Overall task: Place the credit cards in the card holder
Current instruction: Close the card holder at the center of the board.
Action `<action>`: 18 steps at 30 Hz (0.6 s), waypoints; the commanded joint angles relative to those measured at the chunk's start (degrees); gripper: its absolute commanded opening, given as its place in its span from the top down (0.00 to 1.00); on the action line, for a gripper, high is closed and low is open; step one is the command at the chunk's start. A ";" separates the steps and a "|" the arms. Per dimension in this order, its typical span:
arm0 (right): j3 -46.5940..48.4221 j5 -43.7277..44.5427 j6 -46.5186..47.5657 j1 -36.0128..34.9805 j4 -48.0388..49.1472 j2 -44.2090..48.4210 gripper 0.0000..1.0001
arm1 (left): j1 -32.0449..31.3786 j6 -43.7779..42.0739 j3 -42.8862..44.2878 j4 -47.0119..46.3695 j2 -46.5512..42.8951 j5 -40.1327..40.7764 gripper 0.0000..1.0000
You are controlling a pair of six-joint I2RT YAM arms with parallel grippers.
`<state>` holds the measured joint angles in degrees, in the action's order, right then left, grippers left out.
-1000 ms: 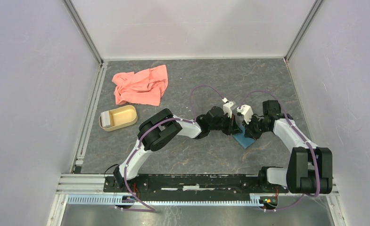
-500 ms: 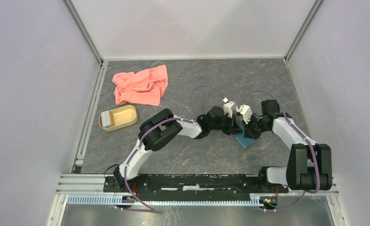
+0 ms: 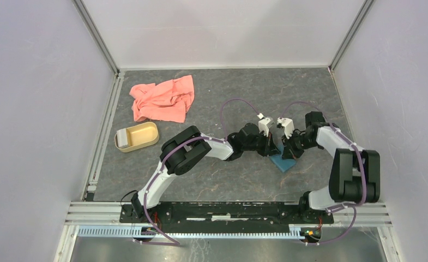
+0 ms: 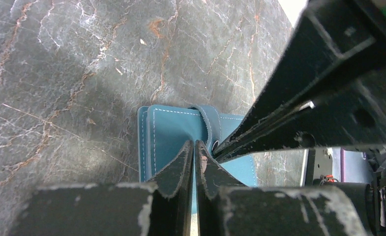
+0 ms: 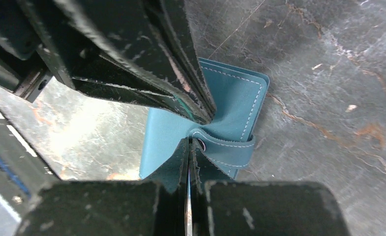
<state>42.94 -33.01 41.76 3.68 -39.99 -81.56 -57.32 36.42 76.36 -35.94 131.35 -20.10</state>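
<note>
Well to the left of the card holder (image 3: pixel 281 163) and farther back, a crumpled salmon-pink cloth (image 3: pixel 163 99) lay on the grey marbled bench (image 3: pixel 228 180). Also to the holder's left, nearer than the cloth, sat a tan oval dish (image 3: pixel 144 135) with a pale flat piece (image 3: pixel 123 138) in its left end, too small to make out. The left tool (image 4: pixel 194 146) reached in over the holder from the left. Its fingers were clenched to a thin slit and its tips rested on the teal cover just beside the snap tab (image 5: pixel 230 147). Whether any leather was pinched between them could not be told. The holder itself lay flat on the bench, right of the middle and directly under both tools, with its tab curled up off the cover. The right tool (image 5: pixel 188 145) came in from the holder's right, its fingers pressed fully together. Its tips met the left tool's at the tab's snap end, and whether it gripped the tab could not be told.
</note>
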 commanded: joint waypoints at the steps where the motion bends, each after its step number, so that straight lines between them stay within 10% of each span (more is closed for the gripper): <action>1: 3.01 -5.71 2.21 3.64 -2.36 -6.26 1.00 | -0.16 0.85 0.83 1.23 1.10 -1.15 0.90; 18: 9.27 -17.93 10.12 13.46 -11.03 -24.75 1.00 | 0.10 0.93 0.62 1.09 1.03 -1.32 0.90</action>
<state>51.13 -52.07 46.96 15.94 -51.51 -101.71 -57.25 36.42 76.36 -35.90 131.35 -20.16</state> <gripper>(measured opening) 0.006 0.105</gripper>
